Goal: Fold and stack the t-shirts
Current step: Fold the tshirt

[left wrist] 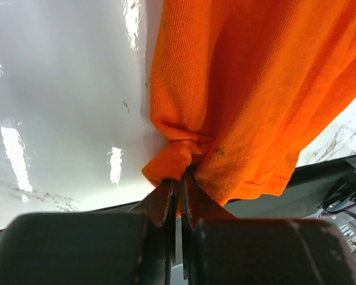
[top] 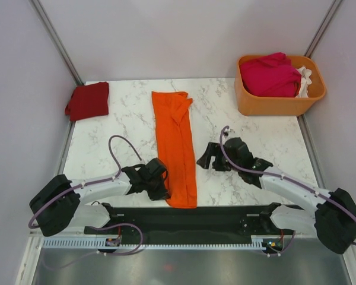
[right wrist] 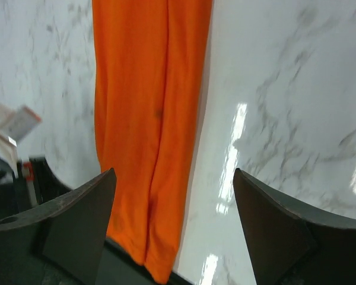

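No legible text, brands or numbers, small white tag (right wrist: 18, 123) — possibly printed, too blurred to read

The orange t-shirt (top: 175, 148) lies folded lengthwise centrally, dark red t-shirt (top: 88, 101) folded far-left.

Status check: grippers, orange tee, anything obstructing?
Left gripper shut on orange t-shirt, near end. Right gripper open, beside it, off cloth. Basket, dark red t-shirt well away.

The orange shirt (top: 177, 148) splits the table (top: 124, 127) down its middle. Left of it the marble is bare up to the red shirt (top: 88, 101) in the far corner; right of it, up to the basket (top: 273, 103). The side walls (top: 24, 113) close both edges. The right gripper (top: 209, 157) stands just beside the shirt's right edge.
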Controlling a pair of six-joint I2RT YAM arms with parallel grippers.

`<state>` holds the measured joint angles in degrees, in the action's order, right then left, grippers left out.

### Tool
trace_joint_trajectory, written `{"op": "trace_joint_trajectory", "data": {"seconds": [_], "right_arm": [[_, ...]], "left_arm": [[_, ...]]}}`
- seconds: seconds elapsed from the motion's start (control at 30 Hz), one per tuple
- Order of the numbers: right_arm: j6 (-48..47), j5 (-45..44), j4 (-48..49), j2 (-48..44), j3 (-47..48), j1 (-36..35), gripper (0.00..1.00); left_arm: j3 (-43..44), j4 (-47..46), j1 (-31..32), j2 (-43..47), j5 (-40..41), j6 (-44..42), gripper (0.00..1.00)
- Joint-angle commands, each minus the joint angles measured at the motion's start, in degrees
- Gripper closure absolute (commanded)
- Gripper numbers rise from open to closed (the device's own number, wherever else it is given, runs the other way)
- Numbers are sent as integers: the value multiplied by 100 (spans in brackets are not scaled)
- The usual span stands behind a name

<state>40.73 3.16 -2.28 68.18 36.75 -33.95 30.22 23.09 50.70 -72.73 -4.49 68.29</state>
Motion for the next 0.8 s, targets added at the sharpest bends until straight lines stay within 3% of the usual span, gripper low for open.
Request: {"op": "trace_joint_trajectory", "data": {"seconds": [0.0,0.1,0.17,0.27,0.33,0.4,0.6,0.7,0.73,0.77], "right_arm": [[689,194,-553,-849,-658,-671,12],[1269,98,-721,-1464,-1299,-1155,13],[1594,80,-511,-1719,-1626,-1411,15],[1973,-104,-255,-1511,-1900,-1991,15],[2070,-279,-185,-1309,-1812,-2369,15],[2114,-429,-176,-1062,-1664,-2667,15],[2167,-623,-150,-842,-1592,-2862,14],[2167,-650,-62,-798,-1619,-2854,14],[2150,-659,-44,-746,-1601,-2862,14],[2106,-676,-44,-702,-1575,-2854,14]], "left_arm": [[-227,108,160,214,282,377,96],[-341,117,204,382,334,448,79],[-464,108,300,645,414,518,59],[-526,117,397,1057,642,475,31],[-500,230,397,1208,704,299,18],[-490,362,397,1366,791,211,19],[9,1520,563,1498,923,61,36],[589,2330,810,1700,1126,263,52],[773,2462,845,1770,1117,307,66],[819,2602,854,1841,1100,395,67]]}}
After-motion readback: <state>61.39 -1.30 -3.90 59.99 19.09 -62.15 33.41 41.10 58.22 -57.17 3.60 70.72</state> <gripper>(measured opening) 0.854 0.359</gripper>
